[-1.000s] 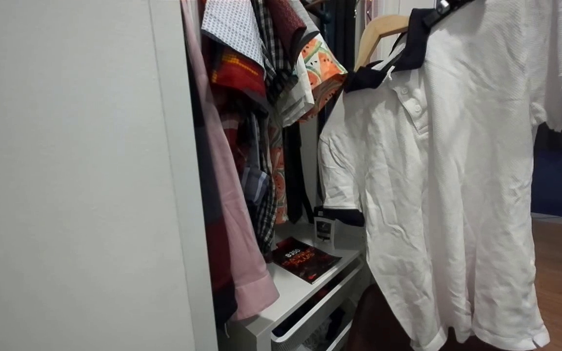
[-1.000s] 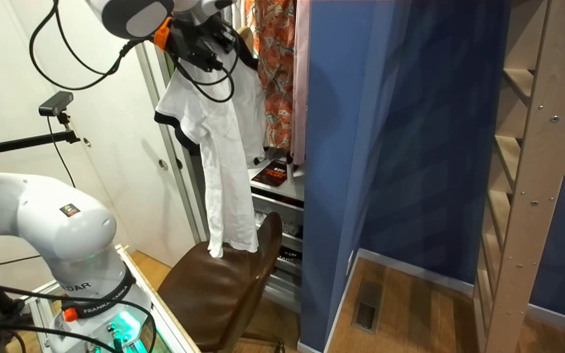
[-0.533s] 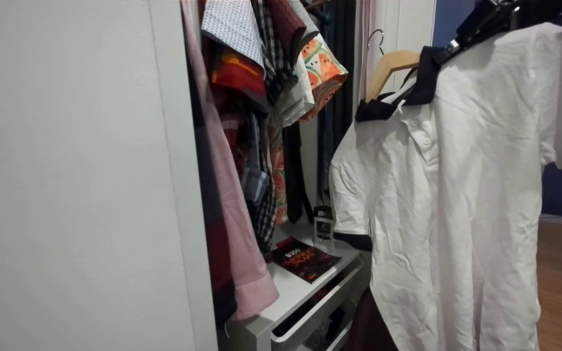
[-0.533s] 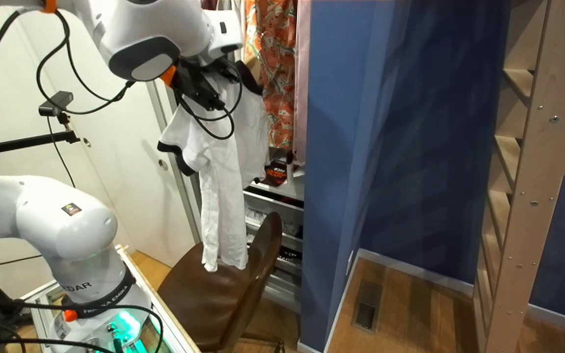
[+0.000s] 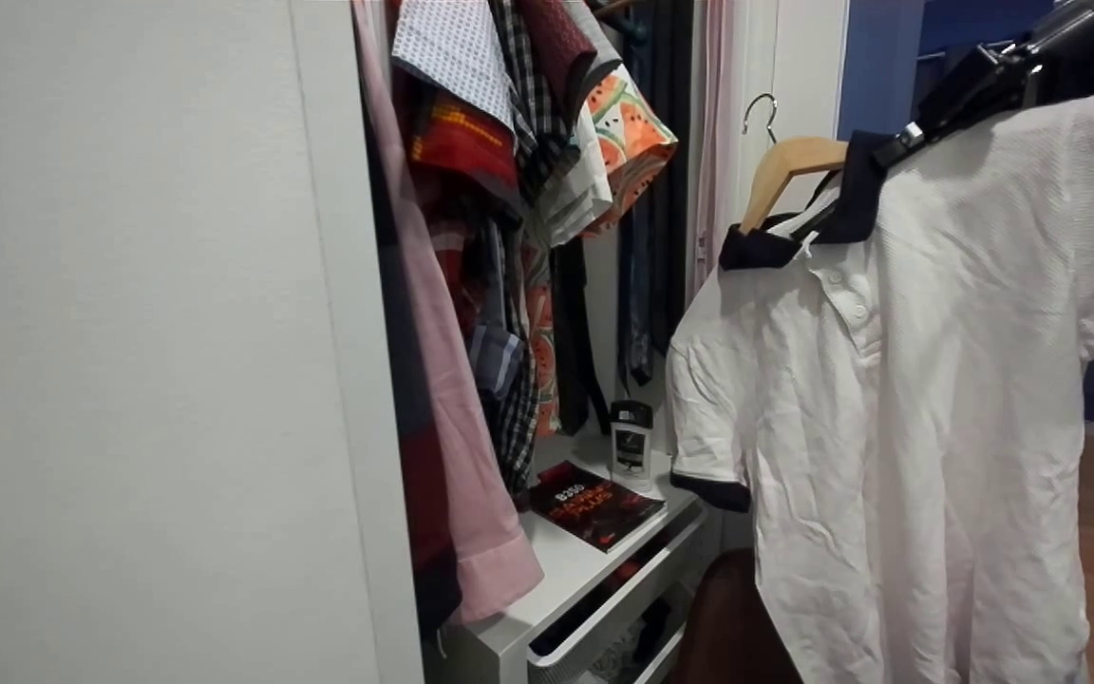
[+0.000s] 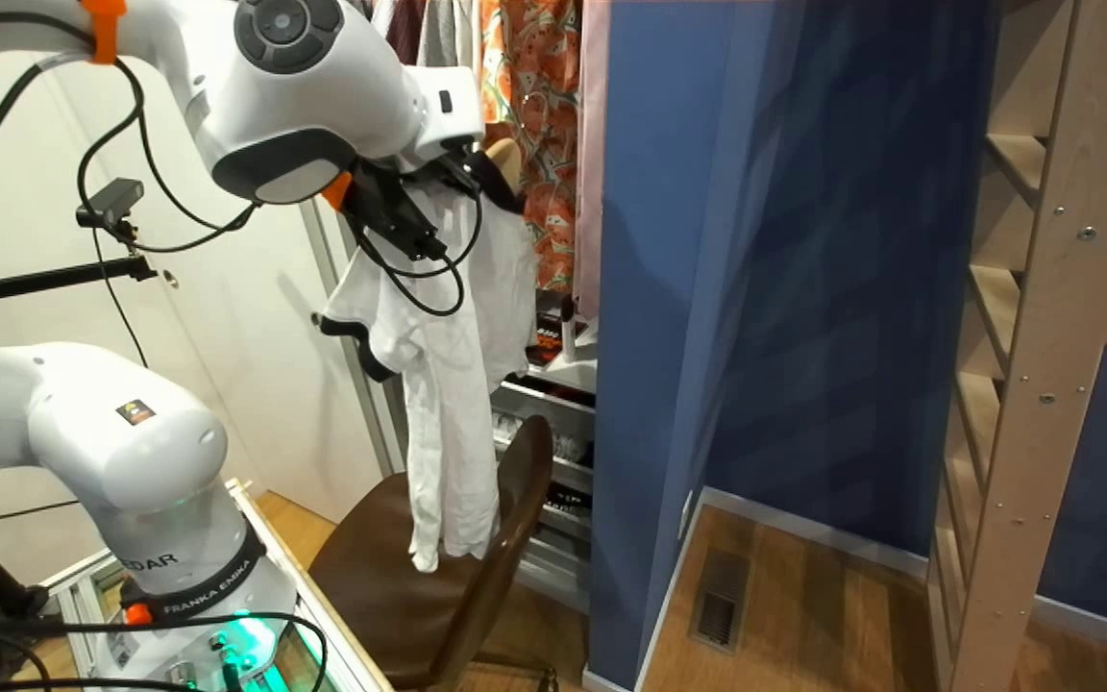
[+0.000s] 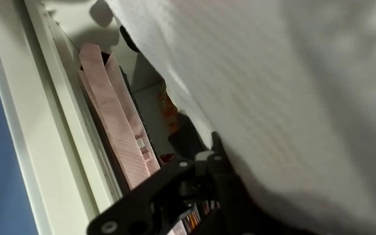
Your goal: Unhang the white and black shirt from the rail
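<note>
The white shirt with black collar point(image 5: 974, 399) hangs upright in the air on its pale wooden hanger point(image 5: 799, 160). It also shows in an exterior view point(image 6: 453, 404) above the chair, and its white cloth point(image 7: 273, 98) fills the right of the wrist view. The hanger's metal hook point(image 5: 762, 109) stands free, touching no rail. My gripper point(image 5: 896, 144) is shut on the shirt and hanger at the collar and shoulder. In the wrist view the fingertips point(image 7: 207, 147) are close together, partly hidden by cloth. The rail is out of view.
Other garments, including a pink one point(image 5: 471, 475) and a watermelon-print one point(image 6: 544, 192), hang in the closet. A white drawer unit point(image 5: 518, 608) bears a dark booklet point(image 5: 594, 505). A brown chair point(image 6: 381, 586) stands below the shirt. A blue wall point(image 6: 659, 384) is beside the closet.
My gripper has carried the shirt and hanger downward and away from the hanging clothes. The hook has come into view. The grip stays shut.
</note>
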You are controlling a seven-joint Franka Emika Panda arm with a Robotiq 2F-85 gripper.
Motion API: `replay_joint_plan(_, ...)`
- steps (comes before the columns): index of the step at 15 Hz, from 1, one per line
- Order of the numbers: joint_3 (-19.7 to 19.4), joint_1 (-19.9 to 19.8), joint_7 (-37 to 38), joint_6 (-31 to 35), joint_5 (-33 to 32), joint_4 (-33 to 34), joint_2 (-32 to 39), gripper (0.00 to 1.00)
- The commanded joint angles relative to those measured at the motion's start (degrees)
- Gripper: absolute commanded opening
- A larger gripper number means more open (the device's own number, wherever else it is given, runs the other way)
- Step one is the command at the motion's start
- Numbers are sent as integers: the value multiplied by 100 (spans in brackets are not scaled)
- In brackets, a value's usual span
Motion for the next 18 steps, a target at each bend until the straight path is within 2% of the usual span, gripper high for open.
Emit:
replay_joint_plan(1, -40, -132, -247, 251, 287, 0, -98, 5)
replay_joint_plan(6, 3, -269, -521, 721, 264, -19, 251, 5)
replay_joint_plan(10, -34, -284, -657, 823, 210, -61, 548, 5)
replay_joint_plan(18, 2, -608, -1201, 1102, -2, -81, 1301, 5)
